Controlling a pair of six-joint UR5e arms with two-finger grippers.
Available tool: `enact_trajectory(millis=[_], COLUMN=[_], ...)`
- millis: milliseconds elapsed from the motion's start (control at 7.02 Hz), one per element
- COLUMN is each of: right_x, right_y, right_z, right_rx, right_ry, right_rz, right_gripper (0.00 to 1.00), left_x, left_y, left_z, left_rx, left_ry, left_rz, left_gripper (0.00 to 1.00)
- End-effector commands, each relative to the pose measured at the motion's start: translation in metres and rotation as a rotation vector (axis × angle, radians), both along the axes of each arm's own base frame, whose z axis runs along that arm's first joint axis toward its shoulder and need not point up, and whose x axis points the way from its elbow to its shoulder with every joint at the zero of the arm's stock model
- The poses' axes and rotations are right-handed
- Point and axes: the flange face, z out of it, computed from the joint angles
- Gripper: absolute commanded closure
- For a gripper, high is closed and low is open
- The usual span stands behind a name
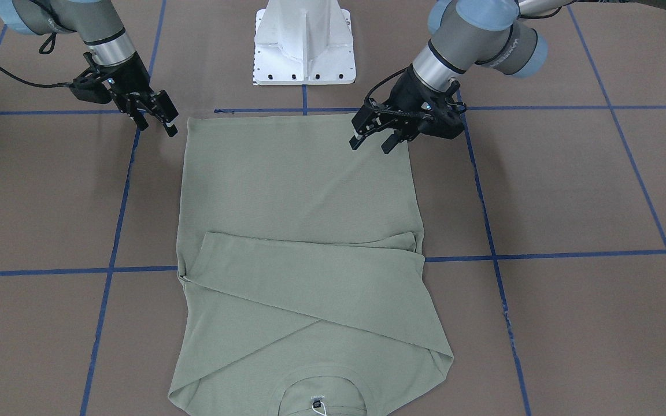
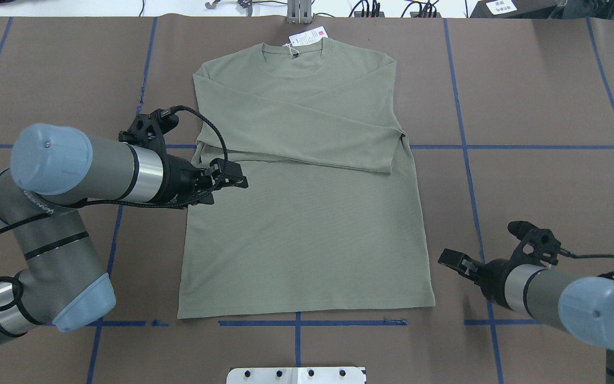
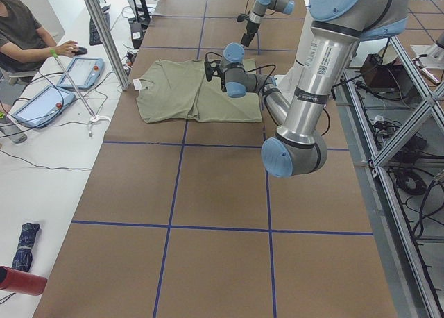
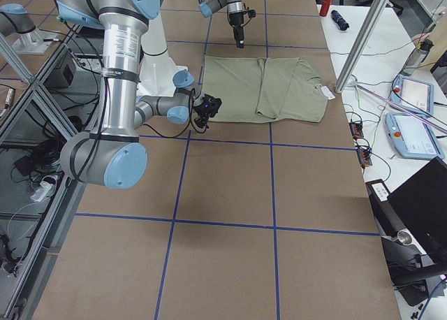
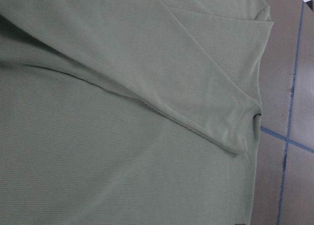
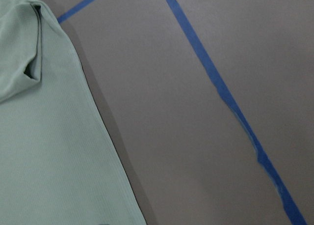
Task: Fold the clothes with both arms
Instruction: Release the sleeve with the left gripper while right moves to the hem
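The pale green long-sleeved shirt (image 2: 307, 229) lies flat on the brown table, collar (image 2: 293, 50) at the far side. Both sleeves are folded across the chest (image 1: 310, 277). A white hang tag (image 2: 307, 37) lies by the collar. My left gripper (image 1: 372, 145) hovers open over the shirt's side on my left, about midway between collar and hem, with nothing between its fingers; it also shows from overhead (image 2: 227, 186). The left wrist view is filled with shirt fabric (image 5: 122, 136) and a sleeve cuff. My right gripper (image 1: 158, 129) stands open just off the right hem corner, over bare table (image 2: 456, 262). The right wrist view shows the shirt's side edge (image 6: 44, 151).
The white pedestal base (image 1: 304, 46) stands at the near edge behind the hem. Blue tape lines (image 2: 467, 160) grid the table. A person (image 3: 21, 33) sits at a side desk with tablets (image 4: 419, 96). A red bottle (image 3: 21, 282) lies at the side desk's end.
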Motion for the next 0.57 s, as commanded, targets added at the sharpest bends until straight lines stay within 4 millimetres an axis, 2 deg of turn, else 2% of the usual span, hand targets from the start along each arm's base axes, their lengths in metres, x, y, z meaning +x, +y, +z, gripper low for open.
enact_trajectory(millis=[0, 142, 285, 427], right_x=[-0.029, -0.039, -0.041, -0.051], right_y=[0.059, 0.079, 0.080, 0.080], right_z=[0.006, 0.010, 0.007, -0.002], right_rx=[0.002, -0.021, -0.018, -0.009], right_ry=[0.056, 0.051, 0.041, 0.046], right_rz=[0.032, 0.037, 0.045, 0.052], right_gripper=[0.05, 0.05, 0.06, 0.08], left_x=[-0.003, -0.003, -0.003, -0.004], left_y=[0.003, 0.003, 0.005, 0.006], left_z=[0.019, 0.019, 0.027, 0.030], left_rx=[-0.013, -0.015, -0.023, -0.024], left_ry=[-0.027, -0.026, -0.038, -0.041], left_rz=[-0.001, -0.001, -0.002, -0.002], left_gripper=[0.13, 0.13, 0.12, 0.12])
